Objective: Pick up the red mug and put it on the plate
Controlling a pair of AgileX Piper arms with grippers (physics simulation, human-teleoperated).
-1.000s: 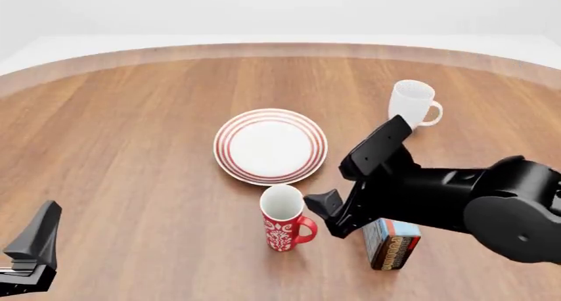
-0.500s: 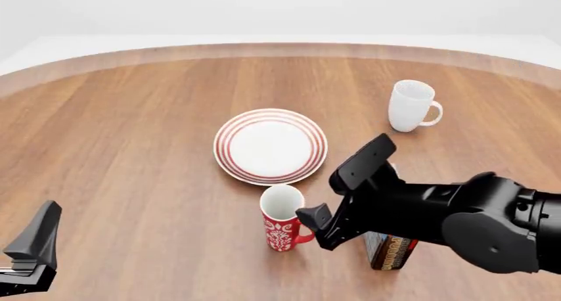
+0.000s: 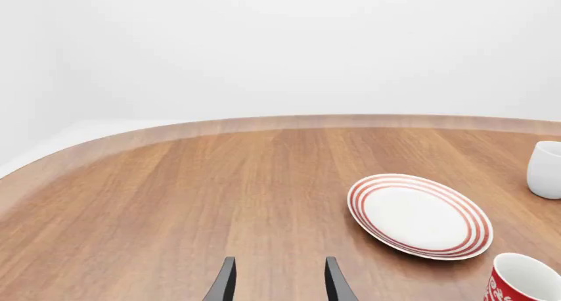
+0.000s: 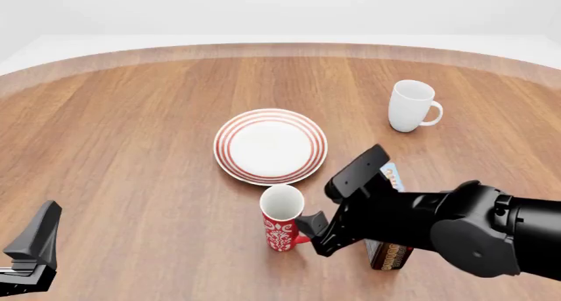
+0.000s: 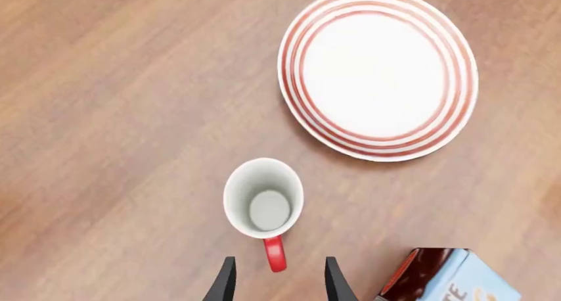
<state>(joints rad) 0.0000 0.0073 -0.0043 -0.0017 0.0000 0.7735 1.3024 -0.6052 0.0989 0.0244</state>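
Hanging over the worktop [image 4: 131,137], the right claw [image 5: 276,281] has its two fingers spread apart, and the red mug's handle sits between their tips, not clamped. The red mug [image 4: 282,217] stands upright, long axis vertical, mouth up, its loop handle pointing toward 3 o'clock in the front view. The plate [image 4: 270,146] lies flat at 12 o'clock from the mug, close but apart. A brown and blue box [image 4: 389,248] stands at the mug's 3 o'clock. A white mug [image 4: 410,106] stands far off at 1 o'clock. The left claw [image 3: 276,284] is spread open, empty, low at 8 o'clock.
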